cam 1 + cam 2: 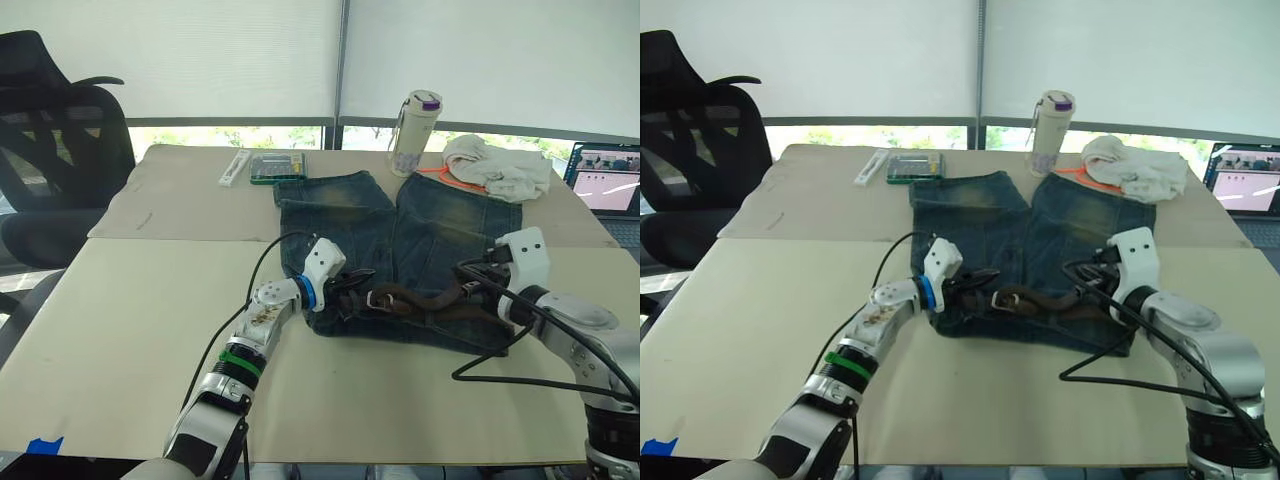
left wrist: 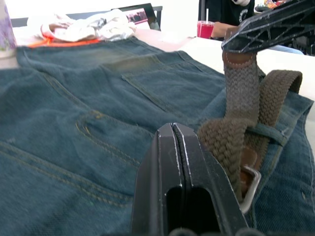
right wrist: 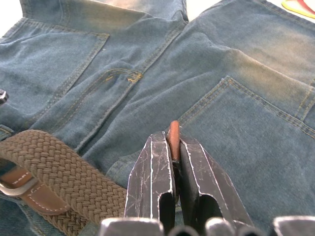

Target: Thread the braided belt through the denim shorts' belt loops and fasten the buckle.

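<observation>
Right wrist view: right gripper point(image 3: 173, 162) clamped on braided belt point(image 3: 59, 167) tip. Left gripper point(image 2: 178, 147) pressed together, empty, beside buckle point(image 2: 248, 179). Belt crosses denim shorts point(image 1: 440, 225) waistband on tabletop point(image 1: 130, 300). Risk: tip slipping, strap bunching short of loops.

Two arms in white and silver-grey shells. Left arm point(image 1: 262, 325): blue ring at wrist, green band lower down, exposed brownish section, possibly circuitry. Right arm point(image 1: 575, 325): looping black cables. Black fingers point(image 3: 150, 182), scratched, faintly ribbed.
</observation>
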